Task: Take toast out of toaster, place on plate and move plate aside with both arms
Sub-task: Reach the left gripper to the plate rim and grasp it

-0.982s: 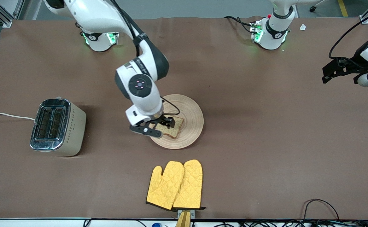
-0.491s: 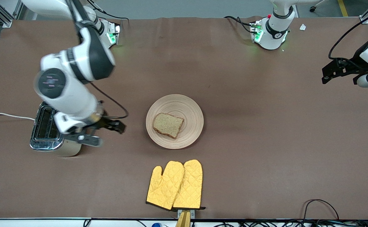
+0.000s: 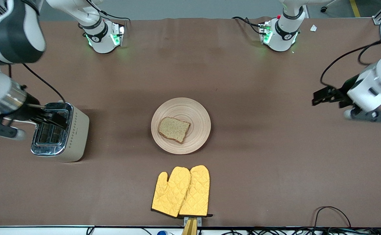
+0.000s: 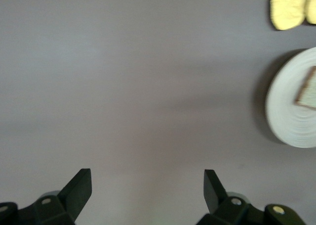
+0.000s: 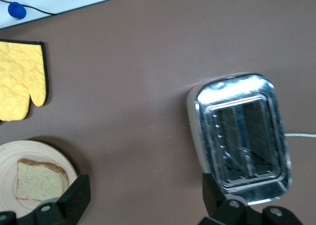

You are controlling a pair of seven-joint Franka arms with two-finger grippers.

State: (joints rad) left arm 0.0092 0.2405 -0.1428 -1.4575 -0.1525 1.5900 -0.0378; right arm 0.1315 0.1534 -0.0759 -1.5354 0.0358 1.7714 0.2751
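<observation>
The toast (image 3: 174,129) lies flat on the round wooden plate (image 3: 197,111) at the middle of the table. My right gripper (image 3: 55,120) is open and empty, up in the air over the toaster. Its wrist view shows its gripper (image 5: 145,200) with the jaws wide apart, and the plate (image 5: 29,148) and toast (image 5: 39,178) off to one side. My left gripper (image 3: 321,97) is open and empty over bare table toward the left arm's end. Its wrist view shows its gripper (image 4: 147,195) with the plate (image 4: 286,106) and toast (image 4: 308,89) at the frame's edge.
A silver and cream toaster (image 3: 59,130) with empty slots stands toward the right arm's end, also in the right wrist view (image 5: 242,136). A pair of yellow oven mitts (image 3: 182,191) lies nearer to the front camera than the plate. Cables run along the front edge.
My right gripper let go of the toast on the plate, rose and swung away to over the toaster. My left gripper moved in from the table's end toward the plate.
</observation>
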